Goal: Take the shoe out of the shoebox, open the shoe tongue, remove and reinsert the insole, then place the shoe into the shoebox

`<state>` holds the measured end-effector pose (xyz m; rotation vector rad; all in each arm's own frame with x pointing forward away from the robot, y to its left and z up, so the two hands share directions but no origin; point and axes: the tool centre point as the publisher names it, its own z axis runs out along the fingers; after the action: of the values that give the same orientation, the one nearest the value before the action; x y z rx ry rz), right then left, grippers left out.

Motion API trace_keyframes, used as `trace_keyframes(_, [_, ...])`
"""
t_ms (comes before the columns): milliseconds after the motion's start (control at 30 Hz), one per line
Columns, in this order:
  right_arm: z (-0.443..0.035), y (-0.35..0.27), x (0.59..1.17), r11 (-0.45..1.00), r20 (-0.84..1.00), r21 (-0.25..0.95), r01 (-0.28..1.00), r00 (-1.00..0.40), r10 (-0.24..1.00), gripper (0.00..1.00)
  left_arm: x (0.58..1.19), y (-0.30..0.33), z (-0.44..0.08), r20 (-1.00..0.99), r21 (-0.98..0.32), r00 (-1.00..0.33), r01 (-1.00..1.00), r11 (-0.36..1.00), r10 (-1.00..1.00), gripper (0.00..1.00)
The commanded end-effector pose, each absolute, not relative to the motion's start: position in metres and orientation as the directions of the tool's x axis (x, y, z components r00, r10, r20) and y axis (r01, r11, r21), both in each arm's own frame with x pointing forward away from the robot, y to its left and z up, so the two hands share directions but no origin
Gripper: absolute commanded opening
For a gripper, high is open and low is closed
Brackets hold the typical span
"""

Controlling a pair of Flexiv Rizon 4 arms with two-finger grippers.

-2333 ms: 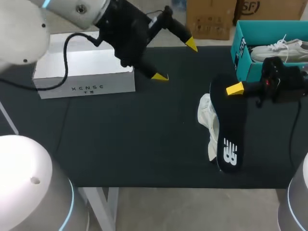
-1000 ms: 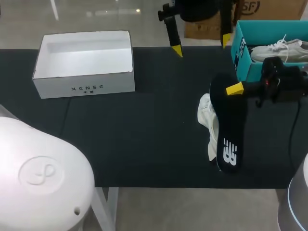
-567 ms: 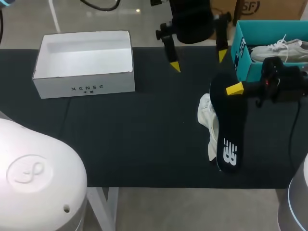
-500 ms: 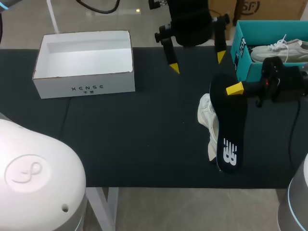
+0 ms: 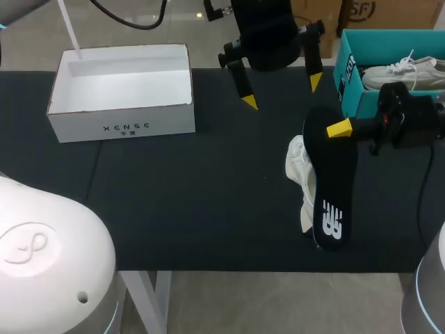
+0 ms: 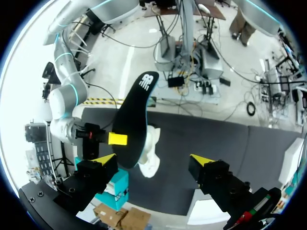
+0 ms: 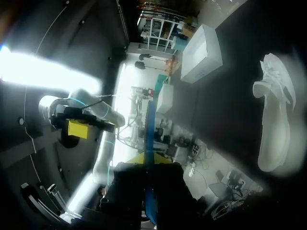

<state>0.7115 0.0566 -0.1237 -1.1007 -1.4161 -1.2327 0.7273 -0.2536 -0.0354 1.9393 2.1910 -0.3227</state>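
My right gripper (image 5: 338, 129) is shut on the toe end of a black insole (image 5: 331, 191), holding it slanted above the table. Under the insole, to its left, a white shoe (image 5: 299, 174) lies on the dark mat. In the right wrist view the insole (image 7: 149, 143) runs edge-on out from that gripper (image 7: 146, 160), with the shoe (image 7: 273, 115) beyond. My left gripper (image 5: 281, 92) hangs open over the table's far middle, nothing between its fingers. In the left wrist view that gripper (image 6: 153, 159) faces the insole (image 6: 134, 120) and the shoe (image 6: 149, 155).
A teal shoebox (image 5: 350, 80) at the far right holds a second white shoe (image 5: 403, 72). An open white box (image 5: 125, 122) stands at the far left, also seen as the white box (image 7: 201, 55) in the right wrist view.
My left arm has swung in from the left, and its open gripper has come down and nearer over the table's far middle. The right arm, insole and shoe have kept still.
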Motion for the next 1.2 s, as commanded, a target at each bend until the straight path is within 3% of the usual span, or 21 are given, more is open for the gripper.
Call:
trace_keyframes(33, [-0.124, 0.057, 0.711, 0.095, 0.984, 0.162, 0.982, -0.167, 0.054, 0.0, 0.727, -0.253, -0.036, -0.29, -0.029, -0.12, 0.993, 0.116, 0.949, 1.0])
trace_keyframes(500, [-0.124, 0.057, 0.711, 0.095, 0.984, 0.162, 0.982, -0.167, 0.054, 0.0, 0.727, -0.253, -0.036, -0.29, -0.029, -0.12, 0.993, 0.116, 0.949, 1.0])
trace_keyframes(900, [-0.111, -0.011, 0.732, 0.139, 0.98, 0.176, 0.975, -0.187, 0.07, 0.0, 0.727, -0.253, -0.036, -0.29, -0.029, -0.12, 0.993, 0.116, 0.949, 1.0])
trace_keyframes(1200, [-0.111, -0.011, 0.742, 0.186, 0.978, 0.174, 0.967, -0.191, 0.079, 0.0, 0.727, -0.253, -0.036, -0.29, -0.029, -0.12, 0.993, 0.116, 0.949, 1.0])
